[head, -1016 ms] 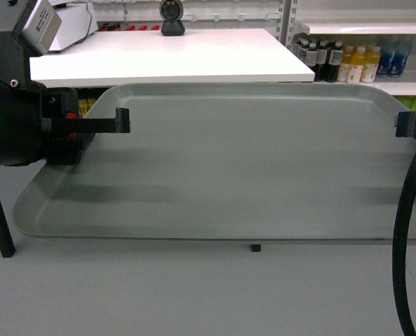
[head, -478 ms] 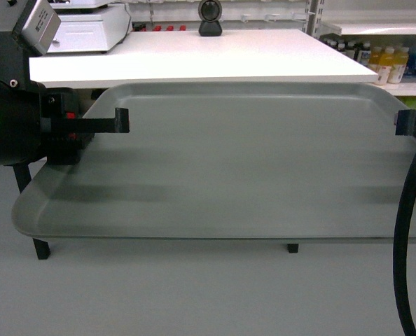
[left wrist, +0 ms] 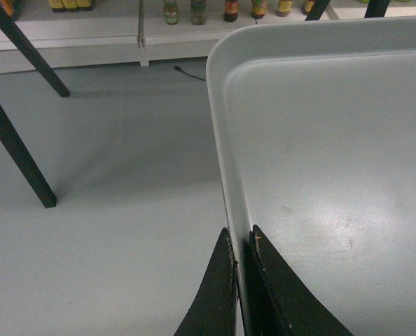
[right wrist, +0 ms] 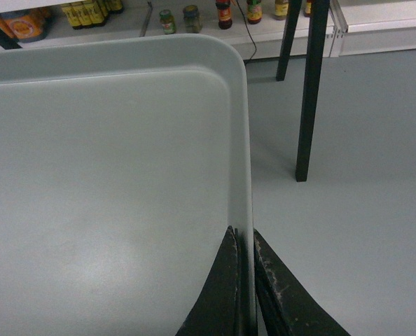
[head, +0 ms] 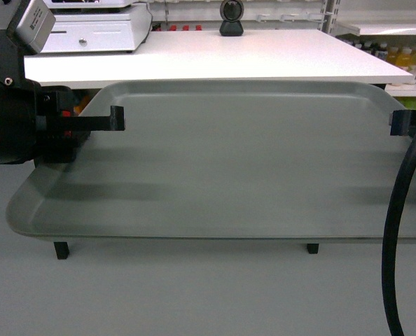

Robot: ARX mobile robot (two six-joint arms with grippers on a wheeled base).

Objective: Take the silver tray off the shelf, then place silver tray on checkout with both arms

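The silver tray (head: 229, 168) hangs level in the air, spanning the head view just in front of and below the checkout (head: 215, 59), a white counter top with a black scanner (head: 231, 17) at its back. My left gripper (head: 117, 119) is shut on the tray's left rim. My right gripper (head: 398, 122) is shut on the right rim. In the left wrist view the fingers (left wrist: 241, 241) pinch the rim of the tray (left wrist: 334, 154). The right wrist view shows the same pinch (right wrist: 244, 238) on the tray (right wrist: 110, 175). A white shelf (head: 386, 28) stands at the far right.
A cash drawer (head: 96, 31) sits on the counter's left end. Black counter legs (left wrist: 19, 154) (right wrist: 306, 91) stand on the grey floor, their feet showing below the tray's near edge. Bottles (head: 400, 52) line the right shelving. A thick black cable (head: 397, 231) hangs at the right.
The counter, scanner and cash drawer have slid to the right in the head view and more of the counter shows. The tray stays clamped the same way in both grippers.
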